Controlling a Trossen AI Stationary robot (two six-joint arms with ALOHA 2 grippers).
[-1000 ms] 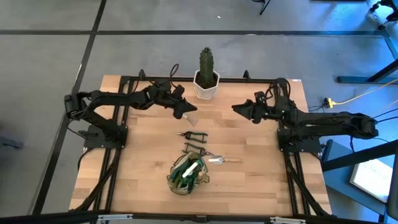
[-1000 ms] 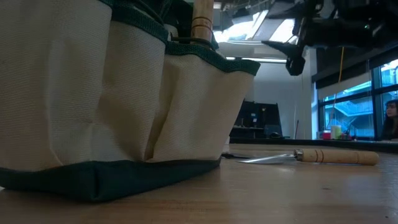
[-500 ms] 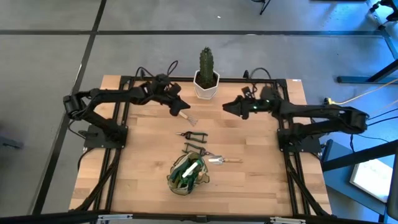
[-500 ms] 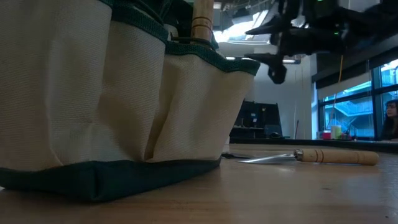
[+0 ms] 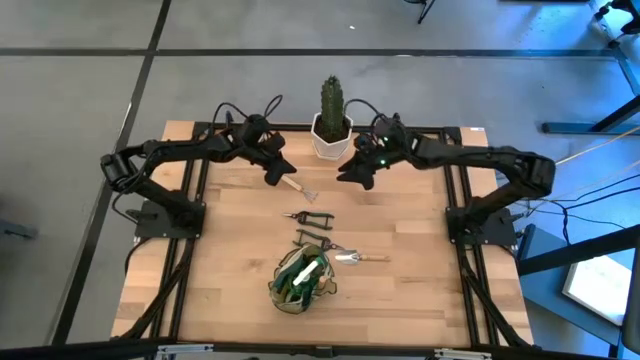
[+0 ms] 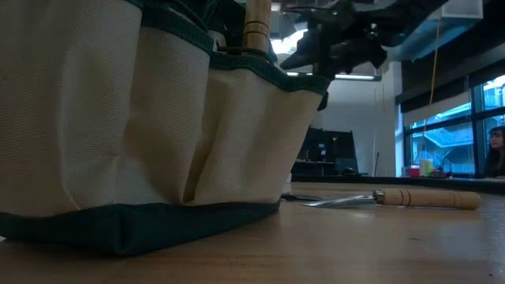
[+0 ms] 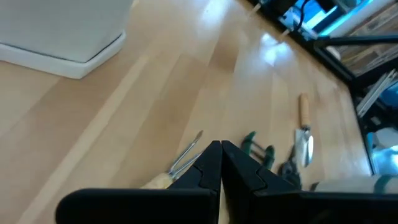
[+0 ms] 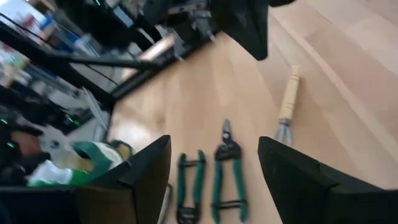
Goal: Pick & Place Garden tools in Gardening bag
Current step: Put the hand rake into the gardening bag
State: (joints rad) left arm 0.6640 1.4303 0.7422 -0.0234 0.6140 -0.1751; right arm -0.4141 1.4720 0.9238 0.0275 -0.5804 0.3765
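The left pincer point(image 5: 280, 175), pressed together and holding nothing, sits at the handle end of the wooden-handled fork point(image 5: 298, 188) lying on the bench point(image 5: 420, 290). The right pincer point(image 5: 352, 172), spread and empty, hovers right of the fork, near the cactus pot point(image 5: 331, 141). Green-handled shears point(image 5: 308, 216) lie nearer, the gardening bag point(image 5: 299, 281) nearest
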